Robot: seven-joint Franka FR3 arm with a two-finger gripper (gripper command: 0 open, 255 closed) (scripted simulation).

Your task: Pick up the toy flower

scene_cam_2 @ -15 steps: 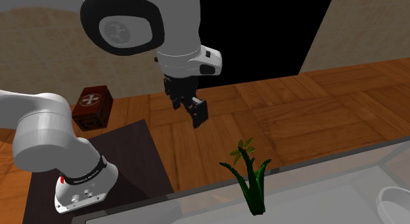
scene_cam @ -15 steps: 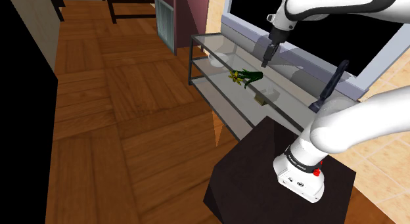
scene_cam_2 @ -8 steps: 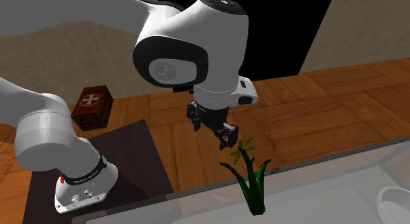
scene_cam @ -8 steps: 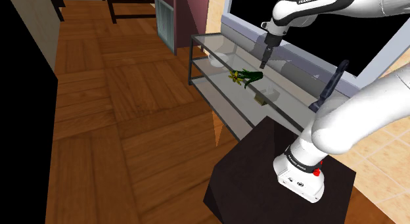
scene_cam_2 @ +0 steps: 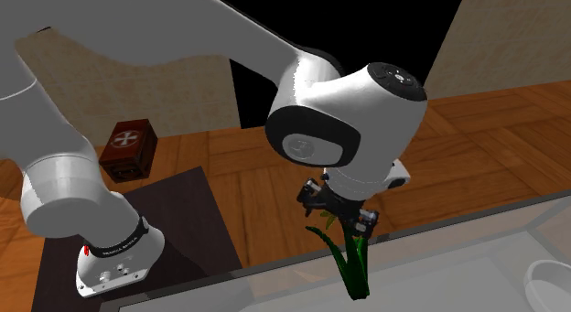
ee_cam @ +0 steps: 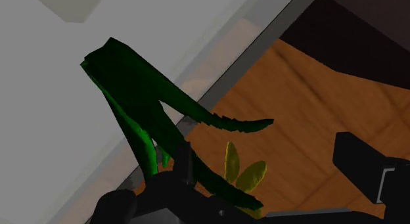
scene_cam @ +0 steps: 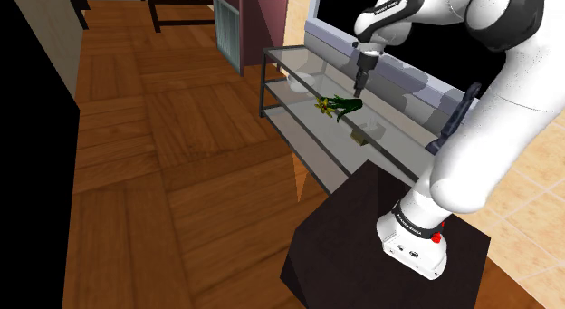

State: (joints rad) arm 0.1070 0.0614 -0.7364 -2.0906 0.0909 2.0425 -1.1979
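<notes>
The toy flower [scene_cam: 339, 105] is seen on the top of the glass counter [scene_cam: 282, 55], between a white bowl [scene_cam: 299, 81] and a small pale box [scene_cam: 365, 133]; in the shoulder view its green leaves point toward the end effector [scene_cam: 359, 84], and its yellow blossom points toward the counter's edge at the wooden floor [scene_cam: 163, 153]. The end effector is held just above the leafy end, fingers pointing down, at the tip of the white arm that reaches out from the dark stand [scene_cam: 362, 235].

In the second exterior view the end effector [scene_cam_2: 340, 212] is placed over the upper part of the toy flower [scene_cam_2: 353, 264], whose dark green stem runs down onto the counter [scene_cam_2: 439, 264] close to its near edge; the bowl [scene_cam_2: 549, 283] sits well apart at that view's lower right. A red box with a white cross [scene_cam_2: 128, 145] is seen on the floor behind the stand [scene_cam_2: 183, 209]; a black area is drawn beyond the wall.

In the wrist view the end effector [ee_cam: 236, 180] is spread; its fingers [ee_cam: 364, 165] stand apart with the toy flower [ee_cam: 138, 104] between them, leaves over the grey counter and yellow petals toward the floor side. The flower does not appear to be clasped, though contact on the nearer side cannot be judged with certainty.
</notes>
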